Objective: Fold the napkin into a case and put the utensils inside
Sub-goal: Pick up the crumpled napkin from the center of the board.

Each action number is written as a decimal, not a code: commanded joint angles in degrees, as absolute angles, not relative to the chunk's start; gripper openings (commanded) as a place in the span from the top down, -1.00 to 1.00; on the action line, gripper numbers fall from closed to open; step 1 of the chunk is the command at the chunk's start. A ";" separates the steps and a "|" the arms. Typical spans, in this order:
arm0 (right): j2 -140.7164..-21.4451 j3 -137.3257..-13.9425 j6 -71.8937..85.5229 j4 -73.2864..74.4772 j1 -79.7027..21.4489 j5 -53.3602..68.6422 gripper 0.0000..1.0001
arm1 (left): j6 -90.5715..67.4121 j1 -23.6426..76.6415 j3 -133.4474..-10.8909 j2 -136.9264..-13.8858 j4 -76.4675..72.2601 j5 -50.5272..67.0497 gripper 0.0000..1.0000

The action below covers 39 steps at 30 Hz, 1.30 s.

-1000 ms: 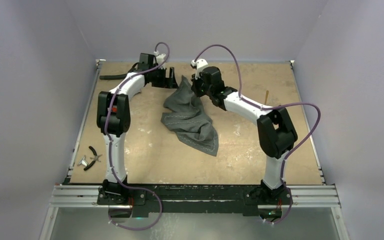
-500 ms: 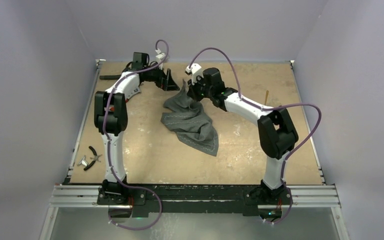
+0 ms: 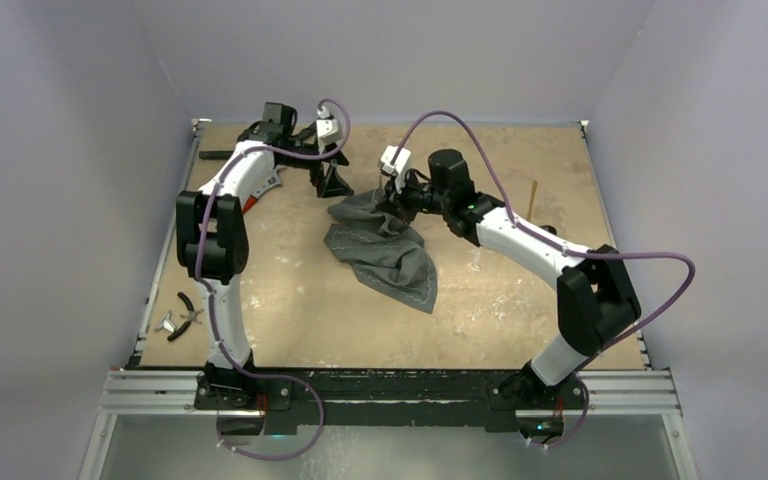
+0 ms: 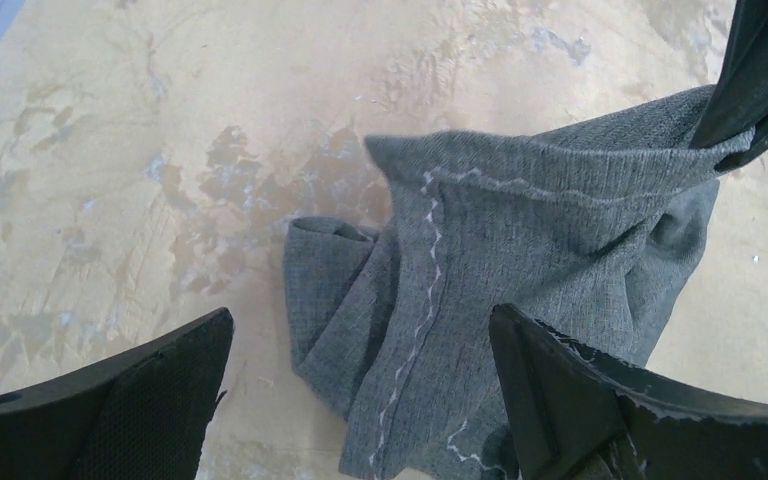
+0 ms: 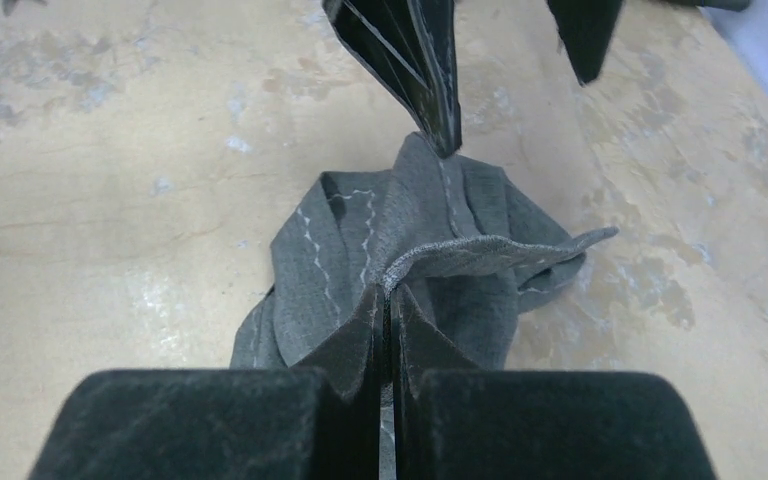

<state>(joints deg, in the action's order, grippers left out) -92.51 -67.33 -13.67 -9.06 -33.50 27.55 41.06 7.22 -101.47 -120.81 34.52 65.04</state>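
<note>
The grey napkin [image 3: 380, 250] lies crumpled in the middle of the table, with pale stitched hem lines showing. My right gripper [image 3: 397, 196] is shut on its far edge and holds that edge well above the board; the pinched hem shows between its tips in the right wrist view [image 5: 388, 292]. My left gripper [image 3: 331, 180] is open and empty, just left of the napkin's far end. In the left wrist view [image 4: 360, 318] its fingers straddle the cloth [image 4: 500, 250] from above. A thin gold utensil [image 3: 534, 192] lies at the far right. No black utensil can be made out.
Black pliers [image 3: 186, 314] and a small metal piece [image 3: 167, 323] lie at the left edge near the front. A long dark object [image 3: 218, 154] lies at the back left corner. Purple cables arc above both arms. Walls close the table on three sides.
My right gripper has swung up and toward the front, lifting the napkin's raised corner higher above the board. My left gripper has turned and risen beside the cloth, still open.
</note>
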 commanded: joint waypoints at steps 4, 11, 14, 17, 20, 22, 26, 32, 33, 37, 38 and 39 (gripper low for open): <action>-93.86 -72.75 -17.65 -5.27 -36.11 36.21 1.00 | 61.97 8.88 -104.87 -117.30 49.83 68.75 -0.97; -94.13 -74.74 -20.81 -0.22 -37.97 36.96 1.00 | 97.45 10.49 -107.54 -115.08 82.14 68.47 -0.94; -94.08 -74.18 -20.76 -1.07 -38.12 36.65 1.00 | 98.10 10.76 -103.13 -111.45 79.51 70.15 -0.92; -93.18 -73.51 -19.95 -3.39 -38.52 37.03 1.00 | 102.20 11.93 -102.61 -110.72 81.99 69.05 -0.85; -92.08 -73.94 -18.65 -4.92 -38.98 38.38 1.00 | 102.77 12.89 -101.02 -109.00 79.85 69.38 -0.74; -92.31 -75.01 -18.26 -4.33 -39.11 39.57 1.00 | 98.18 13.40 -99.21 -106.69 74.00 70.02 -0.69; -92.50 -75.60 -17.81 -4.55 -39.47 40.22 1.00 | 95.77 15.42 -98.00 -104.63 69.52 66.66 -0.46; -90.00 -73.92 -16.92 -7.18 -39.56 36.59 1.00 | 90.22 15.59 -95.78 -103.39 61.25 57.79 0.70; -89.47 -73.31 -16.55 -8.04 -39.55 35.41 1.00 | 88.32 15.56 -95.50 -102.91 59.26 56.19 1.00; -87.96 -71.26 -12.31 -9.99 -39.49 29.62 0.67 | 77.07 15.59 -95.53 -101.43 49.85 53.46 1.00; -87.50 -70.50 -11.98 -10.39 -39.47 26.45 0.35 | 73.76 15.55 -95.58 -101.03 47.19 52.46 1.00; -86.67 -69.32 -10.95 -11.21 -39.42 23.58 0.07 | 69.78 15.56 -95.62 -100.67 43.97 51.12 1.00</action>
